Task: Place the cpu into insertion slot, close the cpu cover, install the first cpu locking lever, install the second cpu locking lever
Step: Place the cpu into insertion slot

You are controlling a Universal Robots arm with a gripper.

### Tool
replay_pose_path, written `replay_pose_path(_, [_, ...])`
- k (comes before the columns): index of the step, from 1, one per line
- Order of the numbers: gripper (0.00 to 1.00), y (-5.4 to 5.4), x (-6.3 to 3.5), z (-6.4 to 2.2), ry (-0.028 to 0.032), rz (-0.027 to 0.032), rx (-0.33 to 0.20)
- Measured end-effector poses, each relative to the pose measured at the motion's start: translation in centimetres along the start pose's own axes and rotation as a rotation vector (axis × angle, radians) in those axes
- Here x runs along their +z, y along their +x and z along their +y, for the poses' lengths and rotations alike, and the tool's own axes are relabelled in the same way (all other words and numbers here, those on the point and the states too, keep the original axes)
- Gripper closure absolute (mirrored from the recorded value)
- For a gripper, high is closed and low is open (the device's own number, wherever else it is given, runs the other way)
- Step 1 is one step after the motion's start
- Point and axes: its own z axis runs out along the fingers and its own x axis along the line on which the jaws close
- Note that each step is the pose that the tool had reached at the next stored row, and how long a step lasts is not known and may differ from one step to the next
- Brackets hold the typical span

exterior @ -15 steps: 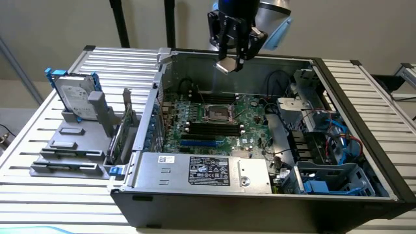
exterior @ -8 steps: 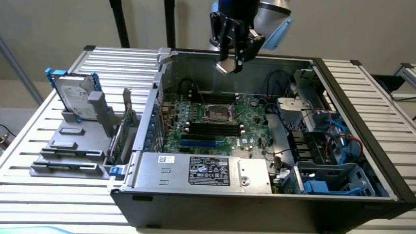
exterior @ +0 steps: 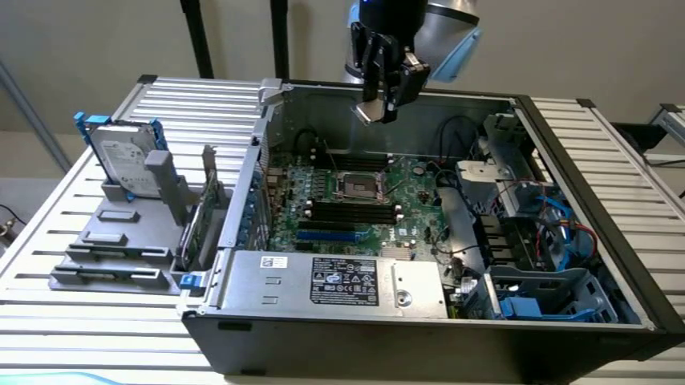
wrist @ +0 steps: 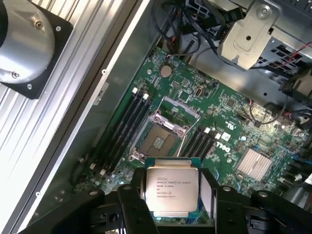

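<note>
The pincer (exterior: 377, 108) hangs over the open computer case (exterior: 428, 349), up near its back wall, and it is pinching the cpu (exterior: 371, 112) by two opposite edges. From the wrist view the cpu (wrist: 171, 187) sits flat between the black fingers (wrist: 132, 202), its pale metal face with printed lettering turned up toward the camera. Below and well apart from it lies the insertion slot (exterior: 358, 186) in the green motherboard (exterior: 412, 200); its dark centre (wrist: 160, 141) is bare inside a silvery rim, with long black memory slots (wrist: 124, 129) on either side. The case rests on a slatted metal bench (exterior: 64, 321), and a hard drive (exterior: 123, 156) stands in a grey holder toward the exterior view's left.
</note>
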Motion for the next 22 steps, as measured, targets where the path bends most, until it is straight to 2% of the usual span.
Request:
replay_pose_path(10, [0.45,-0.01,0.61,-0.03,0.0099,-0.0006,0.149])
replay_pose_path(17, [0.45,0.03,0.88,0.0,0.0108,-0.0026,0.226])
replay_pose_path(22, [0.45,0.11,1.05,0.28,0.0104,-0.0037,0.26])
